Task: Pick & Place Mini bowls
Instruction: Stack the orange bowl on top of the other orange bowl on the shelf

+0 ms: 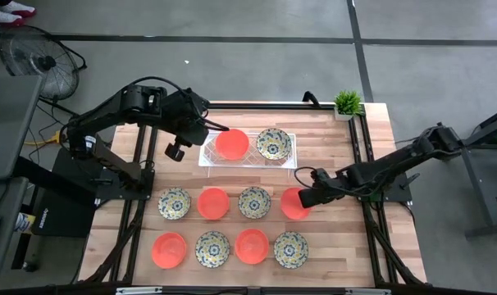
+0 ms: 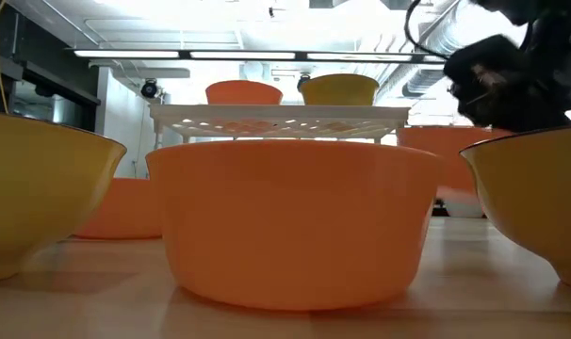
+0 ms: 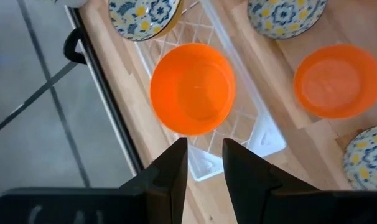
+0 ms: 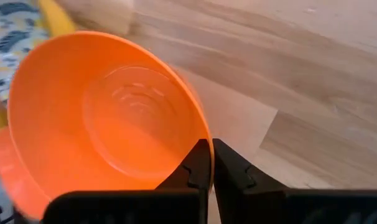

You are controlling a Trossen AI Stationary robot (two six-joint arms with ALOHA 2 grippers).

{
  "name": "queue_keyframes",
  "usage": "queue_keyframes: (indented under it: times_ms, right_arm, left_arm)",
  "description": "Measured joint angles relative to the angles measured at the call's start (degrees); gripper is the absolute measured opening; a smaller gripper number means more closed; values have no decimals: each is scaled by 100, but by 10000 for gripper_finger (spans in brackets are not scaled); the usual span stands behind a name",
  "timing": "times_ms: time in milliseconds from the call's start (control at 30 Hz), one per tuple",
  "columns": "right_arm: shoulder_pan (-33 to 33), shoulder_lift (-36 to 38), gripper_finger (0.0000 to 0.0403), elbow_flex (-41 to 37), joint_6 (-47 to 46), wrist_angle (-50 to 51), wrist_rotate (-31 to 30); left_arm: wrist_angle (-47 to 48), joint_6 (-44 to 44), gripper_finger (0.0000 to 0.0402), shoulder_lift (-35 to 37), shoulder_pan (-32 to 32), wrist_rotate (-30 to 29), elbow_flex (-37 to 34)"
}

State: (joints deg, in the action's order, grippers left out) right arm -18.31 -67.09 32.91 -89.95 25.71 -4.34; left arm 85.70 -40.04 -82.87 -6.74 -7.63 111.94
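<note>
The right tool (image 1: 304,199) is clamped on the rim of an orange-red bowl (image 1: 294,203) at the 3 o'clock end of the middle row, fingers pressed together on the thin wall as the right wrist view shows (image 4: 207,163). The bowl appears tilted in that view. The left tool (image 1: 176,150) is held at 11 o'clock beside the white tray (image 1: 207,156), its fingers slightly apart and holding nothing; an orange-red bowl (image 1: 231,144) and a patterned bowl (image 1: 274,143) are already set in the tray. Seven further bowls are left on the worktop (image 1: 347,262): three in the middle row and four in the near row at 6 o'clock.

The pinch is taken on one edge only, so the glossy bowl could be swung or slipped out during lifting. The neighbouring patterned bowl (image 1: 254,201) lies near and could be knocked if the held one is dragged. Free tray space is narrow, so a rim could be caught on the tray wall.

The worktop is of pale wood planks within a black frame, with a small potted plant (image 1: 347,103) at 1 o'clock. A grey floor, a fan (image 1: 37,61) at 10 o'clock, and ceiling lights and ducts in the low view are seen around it.
</note>
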Motion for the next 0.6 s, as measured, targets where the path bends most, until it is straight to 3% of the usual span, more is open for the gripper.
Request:
queue_keyframes:
  times_ms: [333, 600]
  right_arm:
    - [-527, 749, 0, 74, 2, 221, -445]
    - [-752, 699, 0, 1595, 319, 2043, -886]
  left_arm:
    - [21, 179, 97, 0, 0, 113, 2]
    - [21, 304, 97, 0, 0, 76, 2]
